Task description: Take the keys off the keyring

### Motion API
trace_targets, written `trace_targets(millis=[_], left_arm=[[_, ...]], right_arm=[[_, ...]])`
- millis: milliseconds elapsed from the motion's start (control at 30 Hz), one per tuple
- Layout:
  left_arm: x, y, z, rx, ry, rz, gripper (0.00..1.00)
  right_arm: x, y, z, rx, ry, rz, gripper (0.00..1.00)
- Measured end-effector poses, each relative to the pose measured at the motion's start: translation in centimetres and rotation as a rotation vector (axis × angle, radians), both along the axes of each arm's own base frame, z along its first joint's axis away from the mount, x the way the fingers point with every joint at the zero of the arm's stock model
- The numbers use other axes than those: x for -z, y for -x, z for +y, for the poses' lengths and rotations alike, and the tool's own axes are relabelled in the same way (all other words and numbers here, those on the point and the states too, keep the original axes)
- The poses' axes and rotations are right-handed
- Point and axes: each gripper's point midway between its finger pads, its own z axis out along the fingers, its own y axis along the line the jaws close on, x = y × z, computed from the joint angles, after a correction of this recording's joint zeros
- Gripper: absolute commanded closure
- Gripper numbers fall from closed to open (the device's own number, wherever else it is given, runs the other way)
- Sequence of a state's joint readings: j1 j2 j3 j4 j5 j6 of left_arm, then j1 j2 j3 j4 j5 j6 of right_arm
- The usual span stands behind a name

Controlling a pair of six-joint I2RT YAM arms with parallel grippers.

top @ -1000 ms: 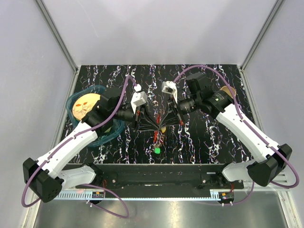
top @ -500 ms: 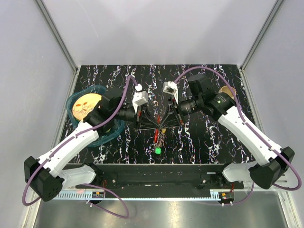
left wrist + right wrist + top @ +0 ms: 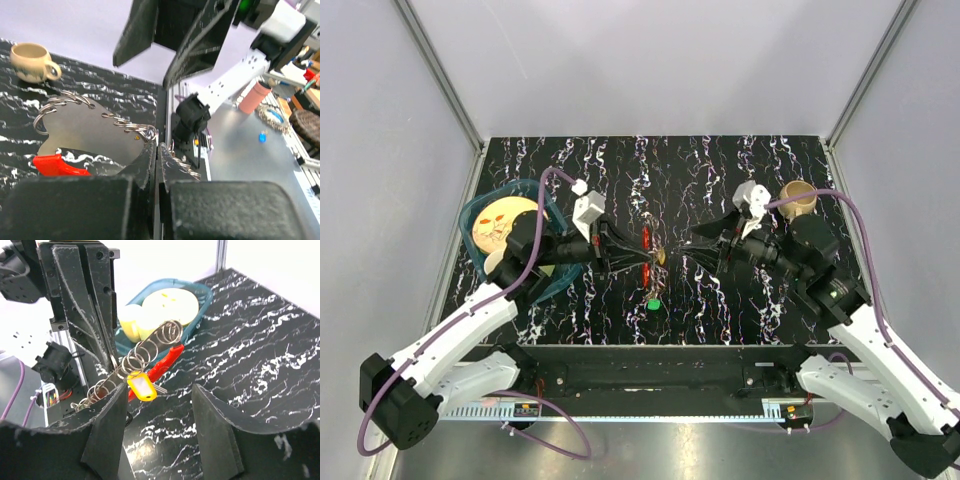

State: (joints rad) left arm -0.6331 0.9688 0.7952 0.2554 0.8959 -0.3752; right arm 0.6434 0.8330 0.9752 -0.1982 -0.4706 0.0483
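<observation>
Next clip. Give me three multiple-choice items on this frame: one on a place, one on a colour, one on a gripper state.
1. Where is the green key?
A. in the teal basket
B. loose on the table
C. in the mug

2. What colour is the tag hanging at the keyring?
A. yellow
B. blue
C. white

3. How is the right gripper?
A. shut on the keyring
B. shut on the mug
C. open, holding nothing

Answers:
1 B, it lies alone on the dark surface, nearer the grippers than the arm bases.
2 A, the right wrist view shows it yellow.
3 C, its fingers stand apart, short of the keyring.
</observation>
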Motion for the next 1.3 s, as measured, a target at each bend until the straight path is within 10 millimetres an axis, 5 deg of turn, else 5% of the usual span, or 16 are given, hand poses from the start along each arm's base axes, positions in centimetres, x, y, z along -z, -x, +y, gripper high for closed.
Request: trace_targets(millis=[100,400,867,933,1033,1133,1300], left_arm=[[-1.5,-0.4,0.1,-0.029,0.063,-0.003,1.00],[-5.5,0.1,0.3,-0.016,0.215,-0.002,1.00],[-5.5,-1.0,0.9,-0.026,0.284,0.069,1.00],[-5.6,-1.2,1.0,-0.031,0.296,0.072,1.00],[-5.5,-1.5,1.1,-0.035,0.307,0.080,1.00],[-5.2,-1.8,1.2,-0.043,0.311,0.090,1.00],[-5.2,-2.1,1.4,-0.054,0.320,0.099,1.00]], right_arm=[[-0.3,0.3,0.0,-0.005,-0.058,-0.041,0.37],[2.9,0.8,2.4,-0.139,-0.116,-0.002,0.34],[0.6,0.6,4.6,-0.252,-0.222,-0.058,0.37],[0.6,0.7,4.8,-0.269,-0.227,-0.051,0.47],[0.3,0.8,4.8,-0.271,-0.235,-0.058,0.77],[0.4,0.8,4.8,-0.269,-0.234,-0.058,0.92],[0.5,0.8,4.8,-0.270,-0.231,-0.054,1.00]])
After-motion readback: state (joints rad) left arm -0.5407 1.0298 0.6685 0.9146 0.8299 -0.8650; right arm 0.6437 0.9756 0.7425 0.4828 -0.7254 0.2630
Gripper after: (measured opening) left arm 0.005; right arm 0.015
